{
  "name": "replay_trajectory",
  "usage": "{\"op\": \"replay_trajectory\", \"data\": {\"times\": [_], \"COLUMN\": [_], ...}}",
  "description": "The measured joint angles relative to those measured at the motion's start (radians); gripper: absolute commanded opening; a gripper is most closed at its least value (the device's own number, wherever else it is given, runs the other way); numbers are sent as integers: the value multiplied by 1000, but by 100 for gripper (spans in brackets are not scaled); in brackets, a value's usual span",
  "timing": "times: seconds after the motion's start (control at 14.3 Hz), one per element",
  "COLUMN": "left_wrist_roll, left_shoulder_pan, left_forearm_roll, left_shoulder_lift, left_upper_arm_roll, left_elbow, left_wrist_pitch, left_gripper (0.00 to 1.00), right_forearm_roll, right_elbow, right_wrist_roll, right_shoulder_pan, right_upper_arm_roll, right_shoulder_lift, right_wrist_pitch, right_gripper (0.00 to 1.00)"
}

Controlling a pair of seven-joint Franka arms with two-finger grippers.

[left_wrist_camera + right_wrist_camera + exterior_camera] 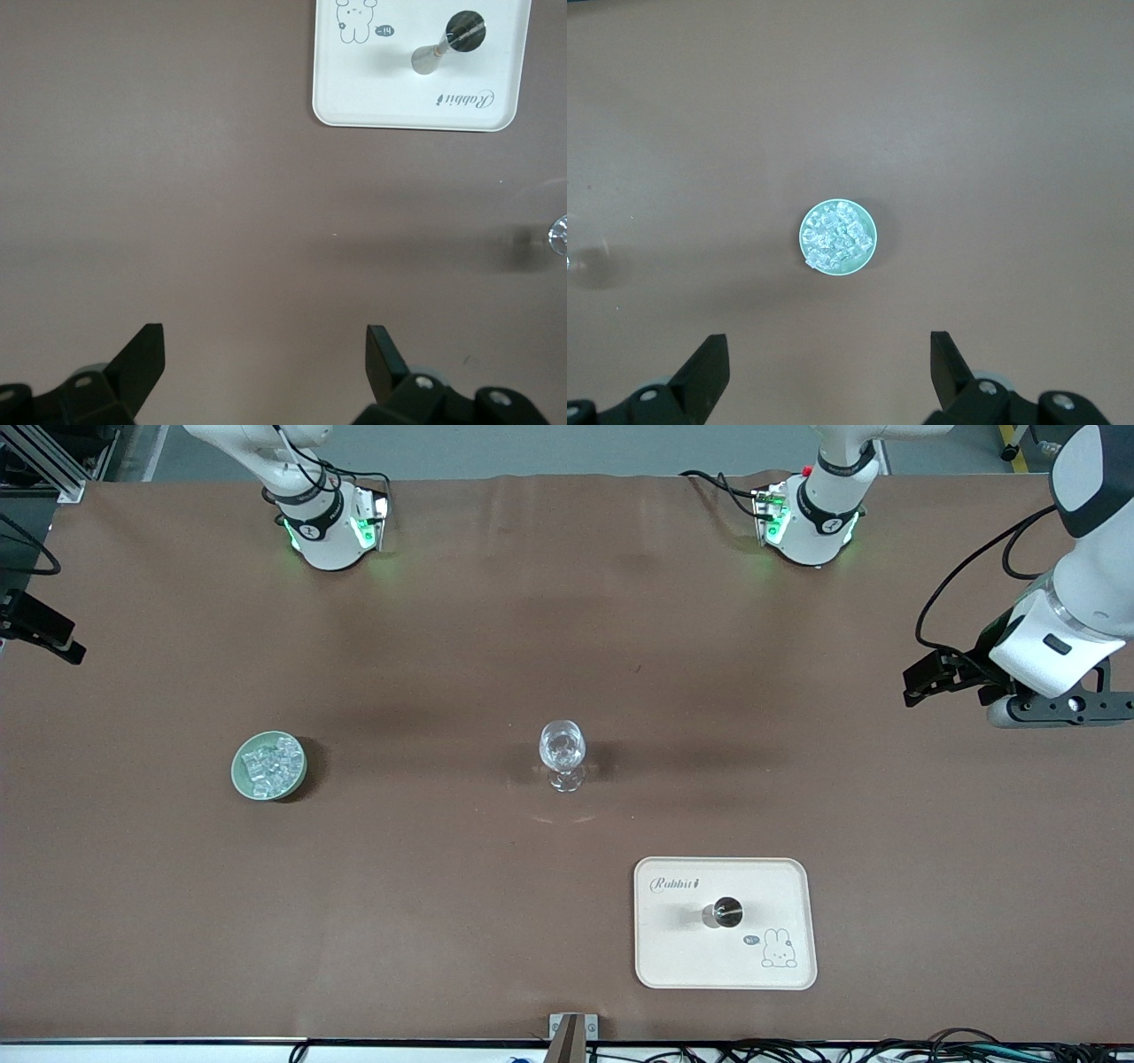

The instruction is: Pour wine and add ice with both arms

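Looking down from the front camera, you see a brown table (496, 646) with a stemmed glass (563, 749) standing upright near its middle. Toward the right arm's end, at about nine o'clock from the glass and well apart from it, sits a small green bowl (268, 765) heaped with the ice (269, 767), clear cubes glinting whitish. At about five o'clock from the glass, nearer to the front camera, lies a cream tray (780, 886) printed with a rabbit, and on it stands a small dark-topped bottle (725, 911).

Your left gripper (921, 677) hangs in the air over bare table at the left arm's end, at about three o'clock from the glass, with its jaws spread wide and nothing between them; its wrist view shows both fingers (142, 359) apart above plain brown cloth, with the tray toward twelve o'clock.

Your right gripper (824, 363) is partly seen at the left edge of the front view and in its own wrist view: jaws wide apart, empty, high over the table near the bowl of ice.
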Motion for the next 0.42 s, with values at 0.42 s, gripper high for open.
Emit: {"op": "replay_trajectory", "data": {"times": [0.42], "left_wrist_roll": [1], "left_shoulder_pan": [-4], "left_forearm_roll": [9], "left_shoulder_lift": [-19], "left_upper_arm_roll": [-2], "left_elbow": [3], "left_wrist_pitch": [-1], "left_gripper": [100], "right_forearm_roll": [0], "right_elbow": [0], "right_wrist_roll": [0], "right_shoulder_pan": [0], "right_upper_arm_roll": [0], "right_shoulder_lift": [0], "right_wrist_pitch": [0], "right_gripper": [100]}}
